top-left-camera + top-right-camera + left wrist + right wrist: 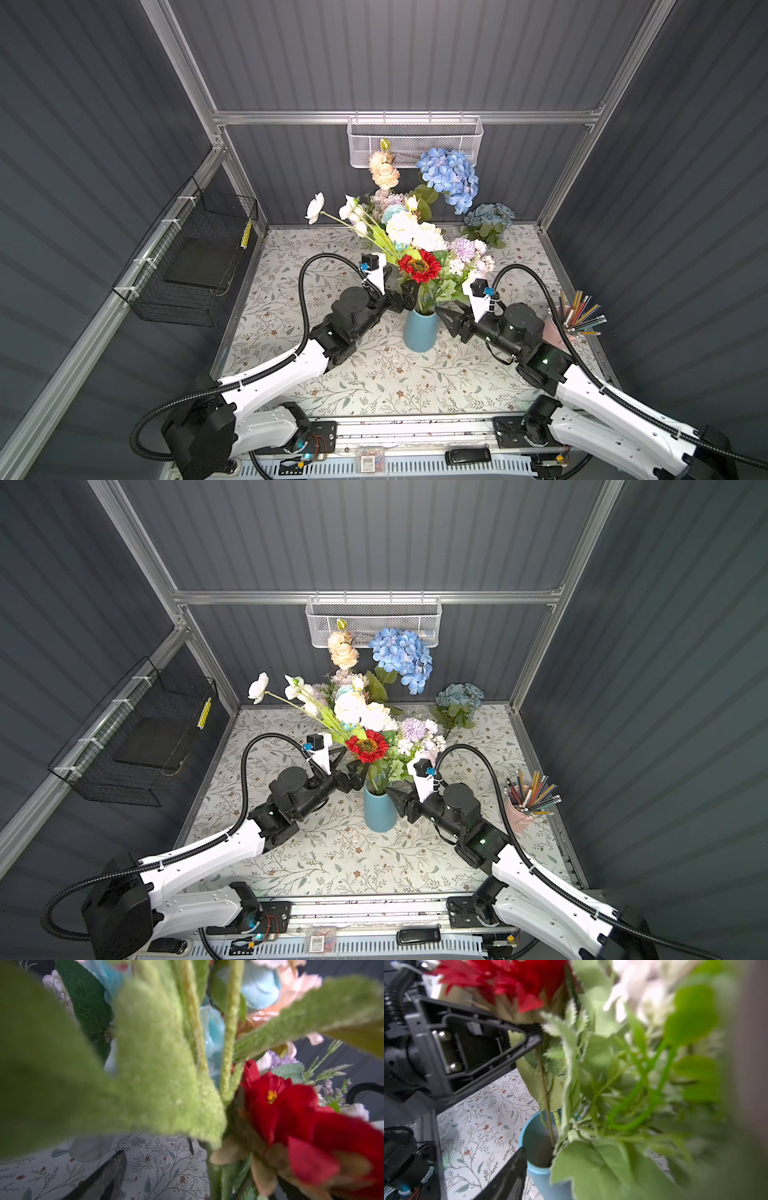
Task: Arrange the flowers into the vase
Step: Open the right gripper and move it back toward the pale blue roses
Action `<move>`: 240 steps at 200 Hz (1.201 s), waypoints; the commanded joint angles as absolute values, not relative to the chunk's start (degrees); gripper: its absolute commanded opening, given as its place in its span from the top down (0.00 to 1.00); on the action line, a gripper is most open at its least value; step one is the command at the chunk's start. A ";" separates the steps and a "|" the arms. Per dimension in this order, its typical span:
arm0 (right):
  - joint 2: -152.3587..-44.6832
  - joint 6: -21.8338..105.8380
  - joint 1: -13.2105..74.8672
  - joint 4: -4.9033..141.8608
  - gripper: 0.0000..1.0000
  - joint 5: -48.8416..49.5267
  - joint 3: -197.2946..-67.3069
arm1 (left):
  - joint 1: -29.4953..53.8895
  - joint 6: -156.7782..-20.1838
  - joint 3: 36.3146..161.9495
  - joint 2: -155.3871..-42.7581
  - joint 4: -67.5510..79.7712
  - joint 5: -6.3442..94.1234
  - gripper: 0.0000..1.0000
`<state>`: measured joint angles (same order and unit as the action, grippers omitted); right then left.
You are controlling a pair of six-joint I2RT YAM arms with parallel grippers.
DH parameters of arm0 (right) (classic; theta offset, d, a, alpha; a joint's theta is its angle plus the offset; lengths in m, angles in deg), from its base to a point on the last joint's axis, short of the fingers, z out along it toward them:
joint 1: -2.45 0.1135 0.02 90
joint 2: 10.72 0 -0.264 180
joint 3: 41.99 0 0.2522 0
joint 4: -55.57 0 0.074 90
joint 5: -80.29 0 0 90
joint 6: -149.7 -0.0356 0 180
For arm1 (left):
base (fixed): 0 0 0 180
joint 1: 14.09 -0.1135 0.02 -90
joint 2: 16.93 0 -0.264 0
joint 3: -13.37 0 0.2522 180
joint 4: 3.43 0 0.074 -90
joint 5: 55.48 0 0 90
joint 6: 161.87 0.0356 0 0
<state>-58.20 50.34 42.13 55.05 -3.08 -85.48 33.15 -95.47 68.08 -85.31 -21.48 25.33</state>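
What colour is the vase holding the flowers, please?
Teal blue vase; clearest in a top view.

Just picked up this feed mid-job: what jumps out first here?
A tall mixed bouquet stands in the blue vase at the middle of the table, a red daisy in front, a blue hydrangea high behind. The left gripper and right gripper flank the vase's mouth among the stems. One pale-blue bunch lies outside the vase, at the table's back right.

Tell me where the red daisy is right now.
In both top views the red daisy is mid-table at the front of the bouquet, just above the blue vase, with cream roses behind it.
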 commanded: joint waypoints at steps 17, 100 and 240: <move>-63.03 43.98 40.26 46.59 0.39 -4.50 -88.81 | 32.75 -96.22 66.86 -84.22 -23.42 25.47 0.01; -68.08 47.27 40.46 40.26 0.84 -0.14 -88.97 | 32.75 -96.57 66.40 -84.50 -24.03 25.44 0.01; -56.68 47.92 40.61 52.21 0.51 -4.29 -82.43 | 32.75 -96.84 67.11 -86.10 -24.49 25.55 0.01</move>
